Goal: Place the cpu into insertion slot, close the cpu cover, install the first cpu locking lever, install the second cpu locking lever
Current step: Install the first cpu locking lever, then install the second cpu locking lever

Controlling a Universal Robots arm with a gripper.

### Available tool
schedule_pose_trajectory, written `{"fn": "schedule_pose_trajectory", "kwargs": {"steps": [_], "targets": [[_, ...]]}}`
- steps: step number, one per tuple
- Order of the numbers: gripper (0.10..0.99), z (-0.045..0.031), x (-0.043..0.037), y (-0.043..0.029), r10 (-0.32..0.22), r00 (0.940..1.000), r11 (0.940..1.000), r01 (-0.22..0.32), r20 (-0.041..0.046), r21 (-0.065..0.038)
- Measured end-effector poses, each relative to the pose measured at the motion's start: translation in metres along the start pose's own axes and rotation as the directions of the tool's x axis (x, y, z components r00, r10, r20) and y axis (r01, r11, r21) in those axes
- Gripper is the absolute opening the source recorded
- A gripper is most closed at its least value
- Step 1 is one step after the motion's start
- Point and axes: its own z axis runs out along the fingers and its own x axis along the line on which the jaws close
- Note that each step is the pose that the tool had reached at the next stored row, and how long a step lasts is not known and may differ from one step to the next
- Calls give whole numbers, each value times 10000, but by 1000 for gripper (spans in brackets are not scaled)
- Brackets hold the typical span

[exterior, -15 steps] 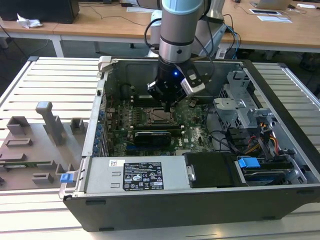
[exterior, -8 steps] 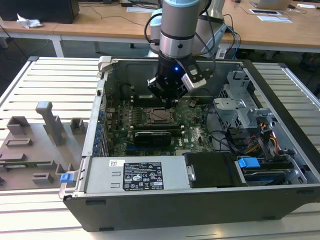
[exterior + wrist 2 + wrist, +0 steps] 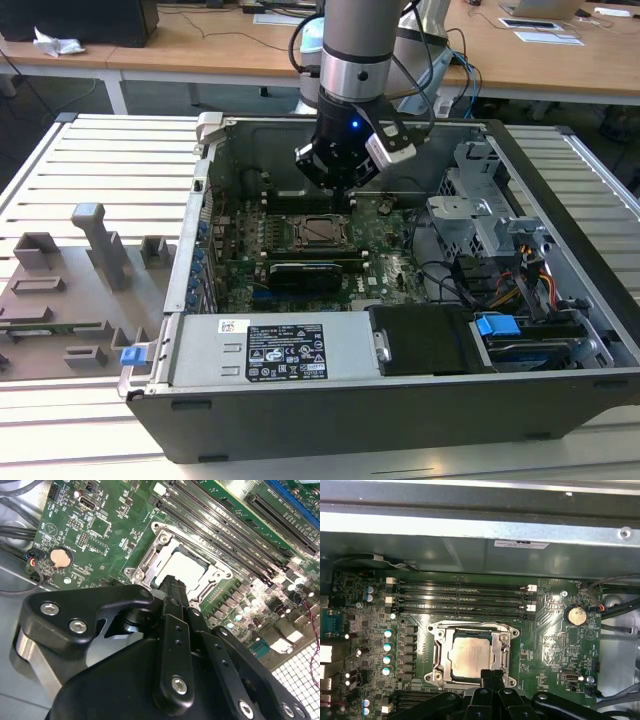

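where the hand [image 3: 491, 676] is clenched empty, its fingertips hide the cpu cover's [image 3: 472, 630] near edge

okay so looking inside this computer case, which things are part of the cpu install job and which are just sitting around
Part of the job:
cpu, seated in the socket
cpu cover, lying down over it
gripper, at the socket's edge

Just there:
memory slots
coin battery
grey fixture blocks beside the case
blue drive latch

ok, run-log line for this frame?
stage: cover closing | cpu: seated in insertion slot | cpu cover: down over cpu | gripper: shut, tips at cover edge
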Motion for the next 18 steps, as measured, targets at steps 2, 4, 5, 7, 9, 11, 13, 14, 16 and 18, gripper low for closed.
{"fn": "schedule_pose_trajectory", "kwargs": {"steps": [2,4,5,7,9,11,13,14,16,18], "targets": [[106,0,0,0,0,10000,10000,0,0,0],[106,0,0,0,0,10000,10000,0,0,-1],[106,0,0,0,0,10000,10000,0,0,0],[106,-1,0,0,0,10000,10000,0,0,-1],[106,-1,0,0,0,10000,10000,0,0,0],[106,-1,0,0,0,10000,10000,0,0,0],[106,-2,3,-60,1,10000,10000,-1,0,0],[106,-2,5,-96,0,10000,10000,0,0,0],[106,-3,8,-167,0,10000,10000,0,0,0],[106,-2,13,-259,1,10000,10000,-1,0,0]]}}
